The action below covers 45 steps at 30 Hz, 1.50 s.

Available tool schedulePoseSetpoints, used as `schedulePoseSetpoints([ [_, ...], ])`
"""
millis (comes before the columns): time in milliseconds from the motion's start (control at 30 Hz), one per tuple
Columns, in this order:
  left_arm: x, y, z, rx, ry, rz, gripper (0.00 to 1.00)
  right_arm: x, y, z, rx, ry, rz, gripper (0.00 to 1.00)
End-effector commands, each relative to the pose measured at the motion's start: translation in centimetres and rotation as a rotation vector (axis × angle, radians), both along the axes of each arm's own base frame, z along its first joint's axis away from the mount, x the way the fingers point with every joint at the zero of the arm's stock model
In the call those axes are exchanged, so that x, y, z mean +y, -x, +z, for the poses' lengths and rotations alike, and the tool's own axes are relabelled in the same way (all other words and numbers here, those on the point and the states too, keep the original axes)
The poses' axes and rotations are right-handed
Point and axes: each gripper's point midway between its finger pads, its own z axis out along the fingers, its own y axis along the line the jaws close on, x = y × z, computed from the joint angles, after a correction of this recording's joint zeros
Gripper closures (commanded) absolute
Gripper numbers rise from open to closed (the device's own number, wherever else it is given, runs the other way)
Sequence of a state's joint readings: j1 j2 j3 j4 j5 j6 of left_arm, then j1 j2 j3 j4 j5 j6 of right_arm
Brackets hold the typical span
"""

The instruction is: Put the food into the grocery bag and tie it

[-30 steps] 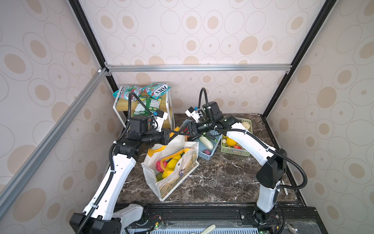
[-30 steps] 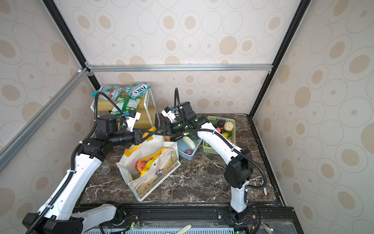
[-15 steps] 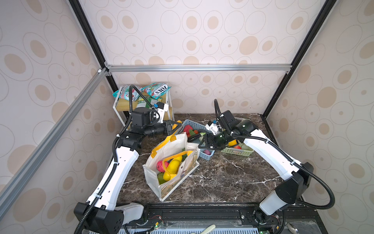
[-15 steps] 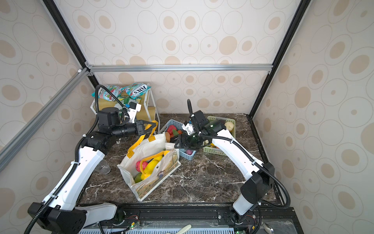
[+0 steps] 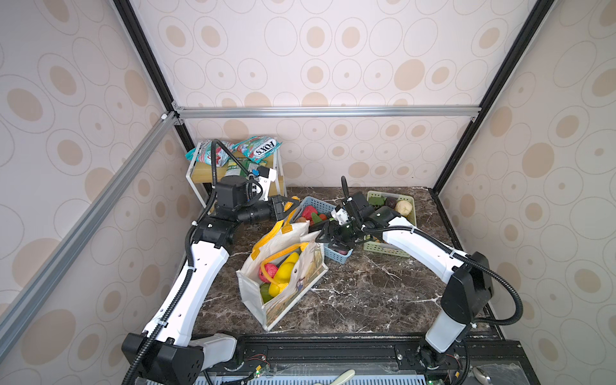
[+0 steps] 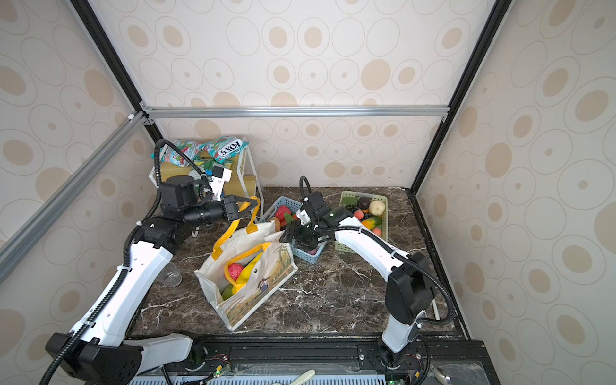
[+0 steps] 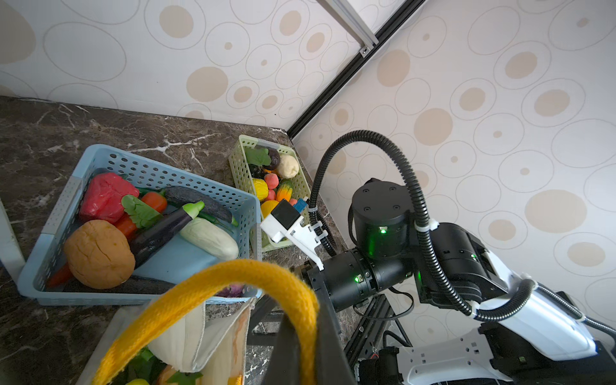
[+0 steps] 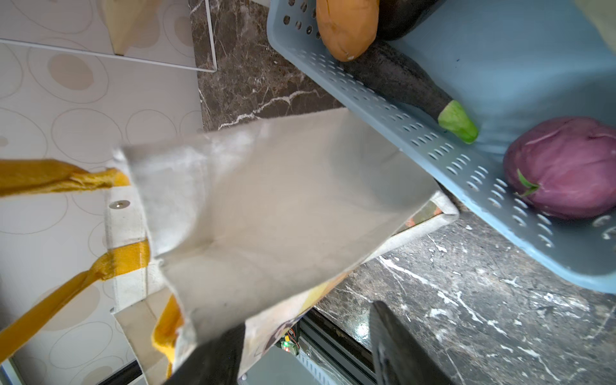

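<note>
Grocery bag: white boxy fabric tote, landscape print on one side, mouth open; stands mid tabletop.
Food: yellow, pink and green toy pieces inside the bag; more in the blue basket and green basket just behind.
Far handle: yellow-orange loop, raised.
Left tool: pressed together on the far handle.
Right tool: jaws spread at the bag's rim corner; contact unclear.

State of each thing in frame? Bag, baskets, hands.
bag: upright, mouth open, untied, some food inside.
handle: held up by the left hand.
left hand: shut on the handle.
right hand: open, at the bag's rim.
blue basket: holds food.
green basket: holds food.
</note>
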State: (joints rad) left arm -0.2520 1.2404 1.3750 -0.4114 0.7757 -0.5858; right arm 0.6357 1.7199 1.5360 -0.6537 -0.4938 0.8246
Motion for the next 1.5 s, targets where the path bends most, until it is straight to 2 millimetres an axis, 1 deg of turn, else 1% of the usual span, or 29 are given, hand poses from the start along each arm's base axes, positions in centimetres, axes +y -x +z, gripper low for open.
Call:
schedulePoseSetpoints([
  [0,0.0,0.2,2.9,-0.085,0.048,0.006,1.00,0.4,0.2,4.0,-0.059,-0.073,-0.018,0.35],
  [67,-0.3,0.1,3.3,-0.085,0.082,0.000,1.00,0.3,0.3,4.5,-0.062,-0.093,-0.029,0.34],
  [133,-0.2,0.1,3.3,-0.086,0.094,0.002,1.00,0.3,0.5,3.9,-0.039,-0.093,-0.030,0.34],
  [167,-0.2,0.1,3.2,-0.085,0.093,0.003,1.00,0.8,0.7,3.9,-0.032,-0.110,-0.015,0.34],
  [233,-0.2,0.0,3.0,-0.078,0.084,0.009,1.00,1.2,1.3,4.2,-0.050,-0.114,0.011,0.34],
  [300,-0.2,0.0,3.0,-0.079,0.074,0.007,1.00,1.2,1.4,4.5,-0.071,-0.098,0.021,0.33],
  [333,-0.2,0.0,3.1,-0.083,0.076,0.005,1.00,1.2,1.3,4.2,-0.061,-0.091,0.018,0.34],
  [400,-0.2,0.0,3.3,-0.089,0.078,0.004,1.00,1.6,1.4,2.9,-0.008,-0.083,0.022,0.39],
  [433,-0.2,-0.1,3.5,-0.095,0.080,0.005,1.00,1.9,1.5,2.2,0.026,-0.085,0.035,0.42],
  [500,-0.3,-0.1,3.9,-0.102,0.086,-0.001,1.00,2.0,1.7,1.0,0.063,-0.067,0.042,0.50],
  [567,-0.3,0.0,4.2,-0.108,0.086,-0.004,1.00,2.0,1.5,0.7,0.053,-0.058,0.044,0.62],
  [633,-0.3,0.1,4.4,-0.111,0.084,-0.005,1.00,1.5,0.9,0.3,0.039,-0.032,0.030,0.76],
  [733,-0.3,0.3,4.6,-0.107,0.098,-0.004,1.00,1.2,-0.2,0.5,0.009,-0.037,0.010,0.90],
  [867,-0.4,0.3,5.4,-0.108,0.143,0.001,1.00,0.4,-2.4,1.5,-0.046,-0.054,-0.019,1.00],
  [1033,-0.8,0.1,6.1,-0.097,0.211,0.016,1.00,-1.1,-5.6,2.8,-0.106,-0.065,-0.033,1.00],
  [1100,-0.9,0.0,6.1,-0.089,0.234,0.024,1.00,-1.7,-6.8,2.8,-0.110,-0.069,-0.043,1.00],
  [1200,-0.9,-0.3,5.5,-0.073,0.251,0.043,1.00,-2.4,-8.5,3.0,-0.124,-0.067,-0.040,1.00],
  [1267,-0.8,-0.5,5.1,-0.057,0.254,0.053,1.00,-2.6,-9.4,3.0,-0.120,-0.060,-0.028,1.00],
  [1300,-0.8,-0.5,4.8,-0.048,0.255,0.056,1.00,-2.7,-9.6,2.9,-0.113,-0.051,-0.019,0.98],
  [1333,-0.8,-0.5,4.6,-0.040,0.257,0.063,1.00,-2.9,-9.7,2.8,-0.107,-0.030,-0.011,0.94],
  [1400,-0.6,-0.8,3.9,-0.017,0.261,0.086,1.00,-3.5,-9.9,2.5,-0.098,-0.006,-0.002,0.82],
  [1467,-0.3,-0.9,3.3,0.004,0.258,0.114,0.96,-3.9,-9.6,3.1,-0.114,0.010,0.025,0.74],
])
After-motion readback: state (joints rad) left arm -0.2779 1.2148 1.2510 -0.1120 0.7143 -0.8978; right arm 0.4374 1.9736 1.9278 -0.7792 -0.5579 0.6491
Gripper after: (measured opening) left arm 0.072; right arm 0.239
